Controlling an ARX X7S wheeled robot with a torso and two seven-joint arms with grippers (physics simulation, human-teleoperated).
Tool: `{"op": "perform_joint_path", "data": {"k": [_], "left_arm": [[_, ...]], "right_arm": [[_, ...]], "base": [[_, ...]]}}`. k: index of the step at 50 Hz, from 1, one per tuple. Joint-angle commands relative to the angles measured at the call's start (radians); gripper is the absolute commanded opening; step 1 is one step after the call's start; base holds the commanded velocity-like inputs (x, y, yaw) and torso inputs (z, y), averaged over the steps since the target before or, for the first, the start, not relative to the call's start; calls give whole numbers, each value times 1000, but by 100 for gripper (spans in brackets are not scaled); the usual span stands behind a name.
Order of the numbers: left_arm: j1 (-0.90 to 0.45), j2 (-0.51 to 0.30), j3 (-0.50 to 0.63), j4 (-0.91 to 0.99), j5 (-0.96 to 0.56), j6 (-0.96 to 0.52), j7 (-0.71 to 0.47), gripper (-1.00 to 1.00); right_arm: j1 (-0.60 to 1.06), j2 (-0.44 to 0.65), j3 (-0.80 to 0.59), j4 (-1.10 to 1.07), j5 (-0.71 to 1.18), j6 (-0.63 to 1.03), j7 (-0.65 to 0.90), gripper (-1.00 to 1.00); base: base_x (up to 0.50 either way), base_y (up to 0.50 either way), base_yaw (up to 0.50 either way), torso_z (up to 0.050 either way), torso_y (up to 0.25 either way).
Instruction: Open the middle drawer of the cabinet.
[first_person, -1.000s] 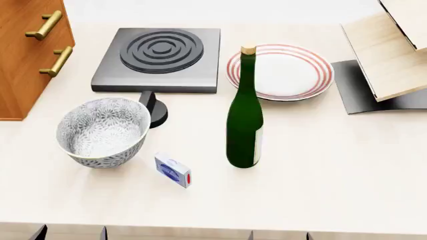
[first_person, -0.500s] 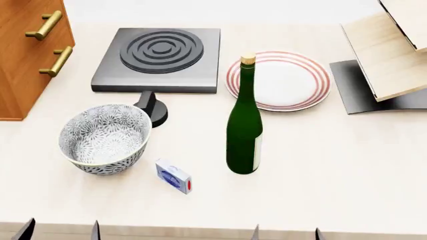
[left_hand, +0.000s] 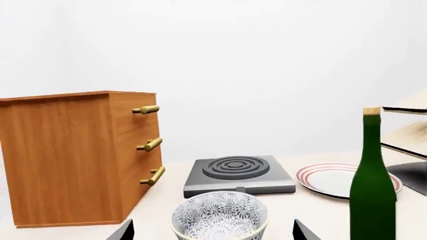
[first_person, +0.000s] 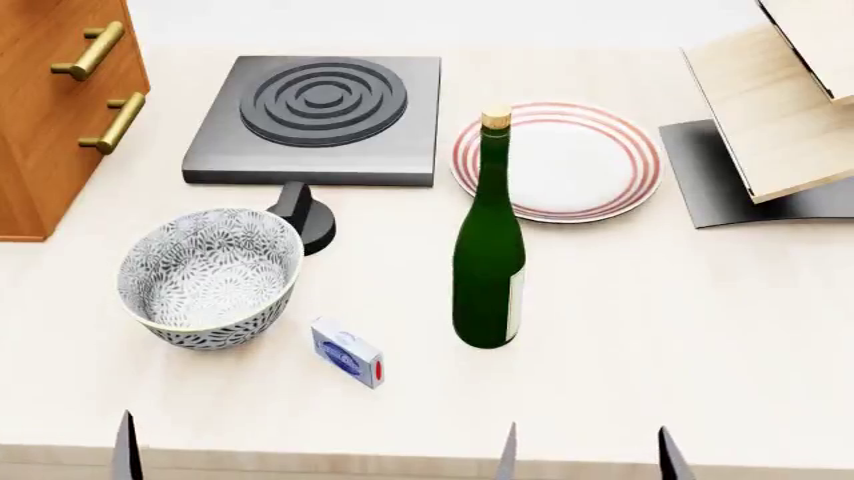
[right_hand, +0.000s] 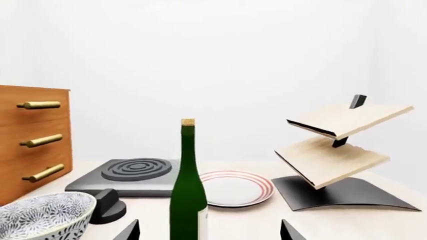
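The cabinet is a tall orange-brown box at the table's far left, also visible in the head view and the right wrist view. The middle drawer is shut, its brass bar handle being the second of three; in the head view it is the upper handle showing. My left gripper is open and far from the cabinet, near the front edge in front of the bowl. One of its fingertips shows in the head view. My right gripper is open, empty, in front of the bottle.
A patterned bowl, a green bottle, a small blue box, a black knob and a grey hob lie between the grippers and the cabinet. A striped plate and a pale wooden rack stand to the right.
The head view has held still. Both grippers' fingertips have risen higher into the bottom of the view. The bowl, bottle, plate and small box shifted slightly, then stayed still.
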Motion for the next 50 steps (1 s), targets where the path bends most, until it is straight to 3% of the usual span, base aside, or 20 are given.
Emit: {"op": "perform_joint_path", "data": {"k": [1,9,14,16,27,28,30,31,50], "left_arm": [[14,-15,11,46,-2,-16,-21,100],[7,-21,13,33,-4,-25,-36,100],[6,-25,27,25,3,-25,-43,100],[6,-27,34,25,9,-28,-46,100],[-13,-34,36,-4,-4,-34,-58,100],[-14,-34,37,-5,-5,-34,-59,100],[-15,-35,39,-7,-5,-36,-61,100],[-14,-37,41,-5,-5,-36,-62,100],[-23,-47,45,13,-29,-75,-80,100]], "right_arm": [[-9,17,-13,-53,7,28,21,100],[-124,40,-1,-94,39,92,31,100],[-276,45,17,-89,46,31,48,100],[-385,39,41,-76,96,-69,32,100],[-585,48,90,-72,23,-201,104,100],[-585,99,54,-67,34,-214,162,100],[-585,399,-195,-22,98,-354,462,100],[-584,477,-253,-2,90,-402,611,100],[-549,533,-318,35,84,-441,715,100]], "base": [[0,0,0,0,0],[0,0,0,0,0],[0,0,0,0,0],[0,0,0,0,0],[0,0,0,0,0],[0,0,0,0,0],[0,0,0,0,0],[0,0,0,0,0],[0,0,0,0,0]]}}
